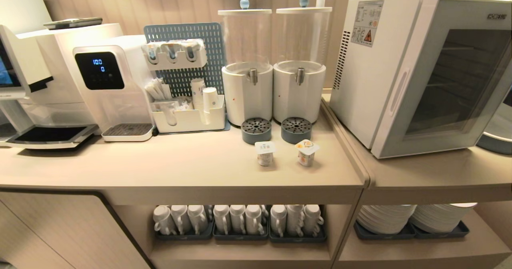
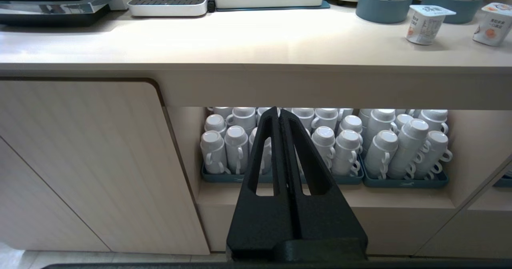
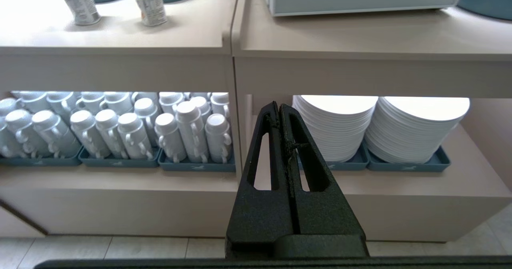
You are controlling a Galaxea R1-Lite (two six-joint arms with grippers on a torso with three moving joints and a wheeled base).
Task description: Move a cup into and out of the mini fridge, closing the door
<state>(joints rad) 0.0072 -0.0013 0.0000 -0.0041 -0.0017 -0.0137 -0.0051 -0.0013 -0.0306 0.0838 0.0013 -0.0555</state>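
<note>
Counter [image 1: 180,161] carries the mini fridge [image 1: 372,73] at right, its door [image 1: 444,81] closed. Two sealed yogurt cups [image 1: 265,153] stand in front of the dispensers [image 1: 247,65]. Left gripper [image 2: 279,115] and right gripper [image 3: 279,109] pressed closed, empty, low before the shelves.

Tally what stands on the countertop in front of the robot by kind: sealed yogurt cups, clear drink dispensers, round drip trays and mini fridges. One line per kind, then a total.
Sealed yogurt cups: 2 (one with a pale lid, one with an orange-printed lid)
Clear drink dispensers: 2 (left, right)
Round grey-blue drip trays: 2 (left, right)
Mini fridges: 1, door closed
Total: 7
</note>
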